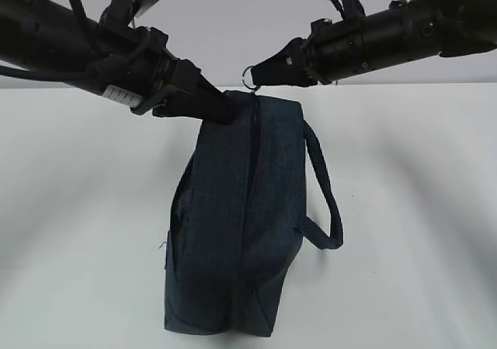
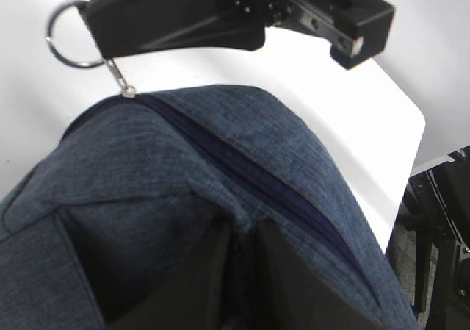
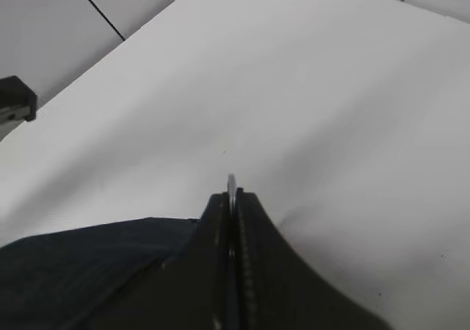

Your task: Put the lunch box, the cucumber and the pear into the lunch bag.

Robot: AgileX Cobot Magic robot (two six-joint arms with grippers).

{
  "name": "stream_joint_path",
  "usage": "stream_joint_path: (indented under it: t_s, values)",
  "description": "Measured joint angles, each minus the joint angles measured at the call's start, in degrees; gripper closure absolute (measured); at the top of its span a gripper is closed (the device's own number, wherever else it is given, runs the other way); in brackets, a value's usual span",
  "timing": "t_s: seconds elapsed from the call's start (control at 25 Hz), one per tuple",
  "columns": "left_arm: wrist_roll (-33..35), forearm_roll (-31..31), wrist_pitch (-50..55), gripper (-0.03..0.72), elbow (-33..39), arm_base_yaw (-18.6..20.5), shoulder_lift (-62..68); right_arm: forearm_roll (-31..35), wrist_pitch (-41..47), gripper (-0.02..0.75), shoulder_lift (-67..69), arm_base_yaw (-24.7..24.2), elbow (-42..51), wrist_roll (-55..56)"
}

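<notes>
Lunch bag (image 1: 237, 225) upright center frame; left claw (image 1: 221, 108) grips its top fabric, right claw (image 1: 260, 73) clamps ring pull (image 1: 248, 77).

High frontal exterior; close wrist views.

Both arms reach in from the upper corners of the exterior view and slant down toward the middle, meeting above the far edge of the tabletop. The left gripper (image 1: 221, 108) points down and to the right, its fingers clamped together on a fold of the lunch bag (image 1: 233, 232) fabric at the top. The right gripper (image 1: 260, 73) points left, its jaws pressed tight on the silver ring pull (image 1: 248, 77), which shows edge-on between its fingertips (image 3: 232, 198) in the right wrist view.
</notes>
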Motion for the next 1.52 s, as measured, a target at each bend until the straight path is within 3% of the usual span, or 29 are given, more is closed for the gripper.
stream_joint_path:
  t_s: [0.44,1.36,1.52]
  values:
    - [2.4,0.1,0.8,0.664,0.0,0.0,-1.1,-4.1,-5.6,0.738,6.3,-2.2,-5.0,4.6]
    - [4.5,-0.6,-5.1,0.664,-1.1,0.0,-1.1,-4.7,-0.7,0.737,11.3,-2.7,-7.1,9.9]
    - [4.6,-0.8,-5.2,0.664,-1.2,0.0,-1.0,-3.8,-1.1,0.673,11.4,-2.8,-8.4,9.5]
